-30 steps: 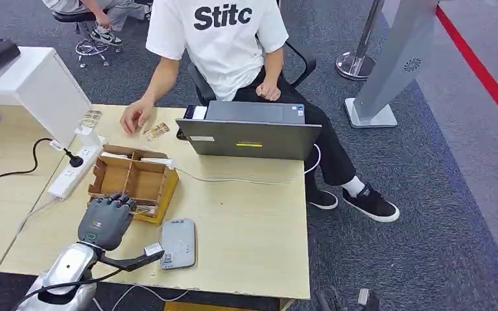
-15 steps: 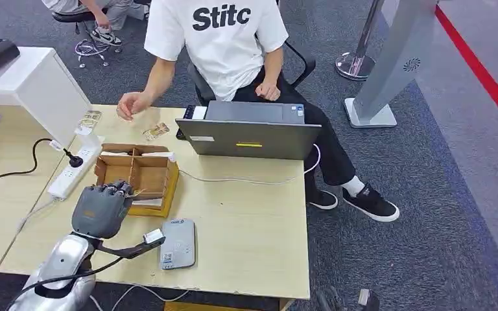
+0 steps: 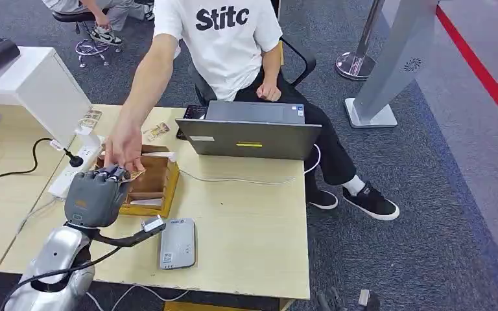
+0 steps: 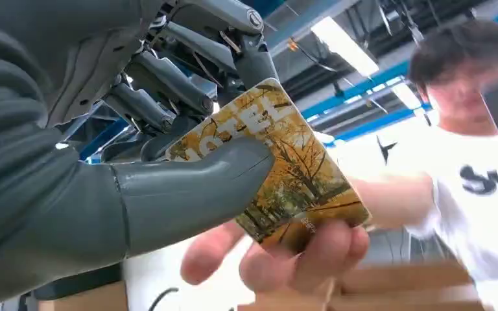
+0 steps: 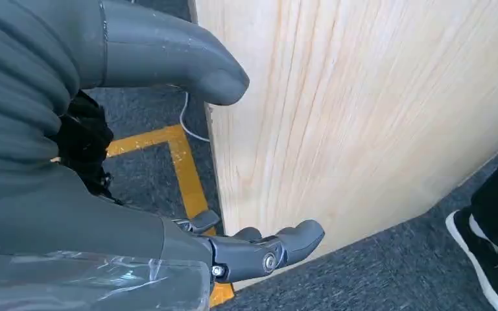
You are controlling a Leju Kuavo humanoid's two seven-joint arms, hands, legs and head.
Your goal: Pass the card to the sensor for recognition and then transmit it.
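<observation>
My left hand (image 3: 94,197) is raised over the near-left corner of the wooden box (image 3: 157,183). It pinches a card (image 4: 285,175) with a yellow autumn-tree print and the word HOTEL between its thumb (image 4: 188,188) and dark fingers. A person's hand (image 3: 122,152) reaches across the table, and its fingers (image 4: 311,249) grip the card's free end. The card's edge (image 3: 135,173) shows between the two hands. The grey card sensor (image 3: 177,243) lies flat on the table just right of my left wrist. My right hand (image 5: 71,129) hangs beside the table's wooden side with its fingers apart and nothing in it.
A seated person in a white shirt (image 3: 224,39) faces me behind an open laptop (image 3: 253,136). A white power strip (image 3: 74,170) and cables lie to the left, and loose cards (image 3: 157,131) lie beyond the box. The table's right part (image 3: 253,220) is bare wood.
The person's arm has stretched from the far table edge to my left hand and taken hold of the card. My left hand has risen well away from the sensor.
</observation>
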